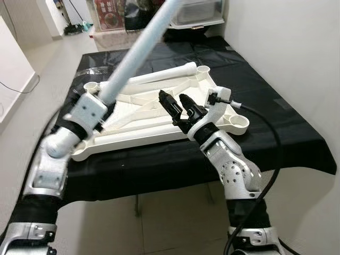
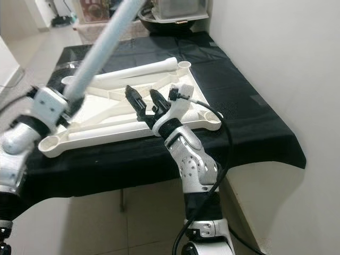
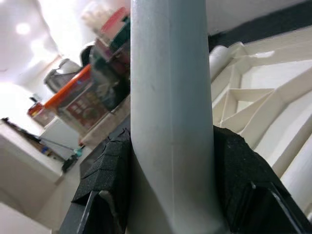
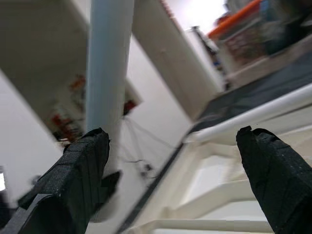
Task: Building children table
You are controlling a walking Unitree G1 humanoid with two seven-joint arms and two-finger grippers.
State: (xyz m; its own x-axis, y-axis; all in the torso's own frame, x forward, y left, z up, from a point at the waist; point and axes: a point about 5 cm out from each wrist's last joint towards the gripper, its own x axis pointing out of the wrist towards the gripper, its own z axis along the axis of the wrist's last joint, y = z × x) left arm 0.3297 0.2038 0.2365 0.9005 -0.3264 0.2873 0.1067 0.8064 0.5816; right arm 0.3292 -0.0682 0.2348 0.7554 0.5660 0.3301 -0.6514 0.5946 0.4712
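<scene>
A black-covered table (image 1: 276, 106) is filling the middle of the frame, bearing an upturned white tabletop (image 1: 159, 114). The left gripper (image 3: 170, 195), at centre left, is pinching a pale blue table leg (image 1: 141, 50) slanting toward the top. The right gripper (image 1: 174, 102) is hovering mid-frame, fingers spread.

1. The table leg (image 1: 139, 51) is a pale blue-grey, plain and unpatterned.
2. The tabletop frame (image 1: 159, 114) is cream-white (ribs and corner sockets alike).
3. The cloth (image 1: 276, 114) beneath it is solid black.
4. The left gripper (image 3: 170, 195) has matt black pads with a faint ridged texture.
5. The right gripper (image 1: 175, 102) has black fingers on a silver arm.
6. The floor (image 1: 48, 69) is a light beige.
</scene>
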